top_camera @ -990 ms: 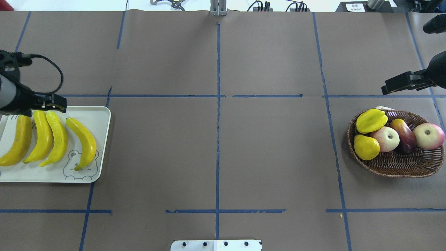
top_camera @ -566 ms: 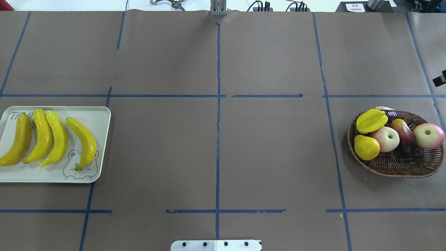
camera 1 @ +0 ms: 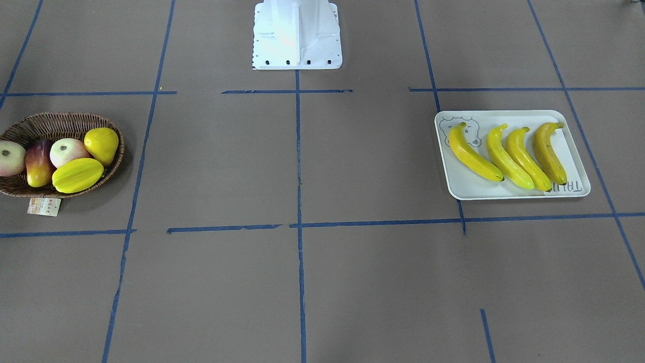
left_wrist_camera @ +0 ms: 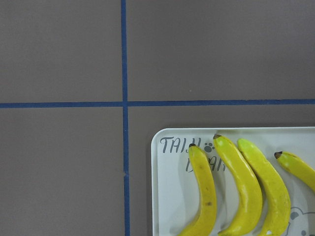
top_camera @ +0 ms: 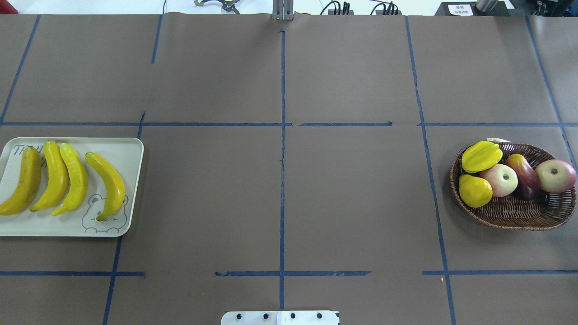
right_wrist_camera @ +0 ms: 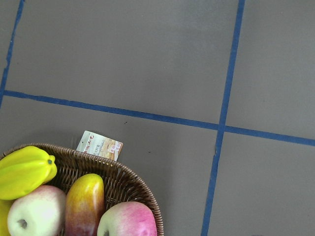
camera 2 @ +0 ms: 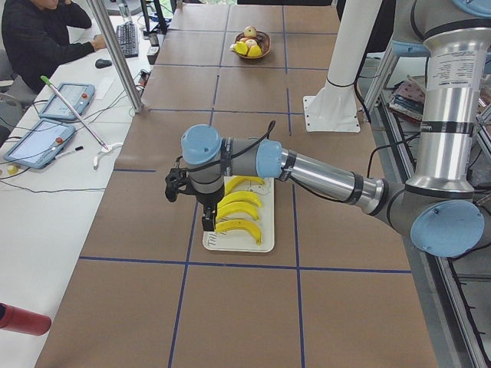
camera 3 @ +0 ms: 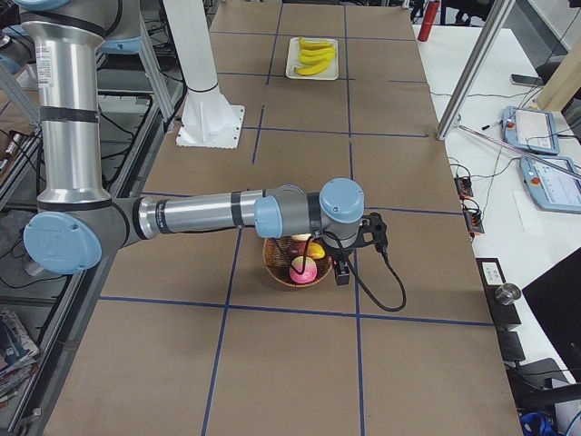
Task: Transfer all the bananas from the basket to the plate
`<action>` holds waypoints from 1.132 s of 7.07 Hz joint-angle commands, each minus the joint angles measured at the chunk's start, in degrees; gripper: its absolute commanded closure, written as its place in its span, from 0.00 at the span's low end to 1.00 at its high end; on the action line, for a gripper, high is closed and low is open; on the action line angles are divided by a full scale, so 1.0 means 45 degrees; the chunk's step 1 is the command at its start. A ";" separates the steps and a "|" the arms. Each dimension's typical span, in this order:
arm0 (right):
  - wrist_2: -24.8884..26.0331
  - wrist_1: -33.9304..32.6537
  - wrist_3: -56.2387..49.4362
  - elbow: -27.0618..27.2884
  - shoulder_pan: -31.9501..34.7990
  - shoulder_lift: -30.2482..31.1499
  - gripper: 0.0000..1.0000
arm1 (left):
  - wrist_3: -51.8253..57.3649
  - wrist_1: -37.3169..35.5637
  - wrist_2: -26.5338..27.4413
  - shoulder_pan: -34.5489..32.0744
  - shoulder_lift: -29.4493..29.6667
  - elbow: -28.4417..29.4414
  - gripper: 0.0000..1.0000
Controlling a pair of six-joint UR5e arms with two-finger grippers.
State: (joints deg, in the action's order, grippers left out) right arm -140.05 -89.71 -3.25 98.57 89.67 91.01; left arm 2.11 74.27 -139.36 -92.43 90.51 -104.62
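Four bananas (top_camera: 77, 180) lie side by side on the plate (top_camera: 126, 149) at the table's left edge, the basket (top_camera: 519, 221) at its right edge. Whether the left gripper (camera 2: 207, 223) or right gripper (camera 3: 341, 272) is spread cannot be told.

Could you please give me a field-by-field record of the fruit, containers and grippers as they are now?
fruit moved: four long curved yellow bananas, side by side on the tray
destination: white rectangular bear-print tray, robot's left
source: oval dark brown wicker basket, robot's right, no bananas inside
left in source: yellow star fruit, yellow pear-shaped fruit, two pink apples, red-purple mango
left gripper: near the tray; open or shut, cannot tell
right gripper: near the basket; cannot tell
task: appears complete
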 commanded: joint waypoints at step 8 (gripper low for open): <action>-0.0108 0.0013 -0.0176 -0.0928 0.1088 0.0712 0.00 | 0.0314 0.1836 -0.0300 -0.0143 -0.0620 0.2390 0.00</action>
State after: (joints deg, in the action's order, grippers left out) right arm -140.67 -89.74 -3.85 95.05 94.41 94.14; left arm 3.72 82.46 -140.71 -93.14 87.68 -93.88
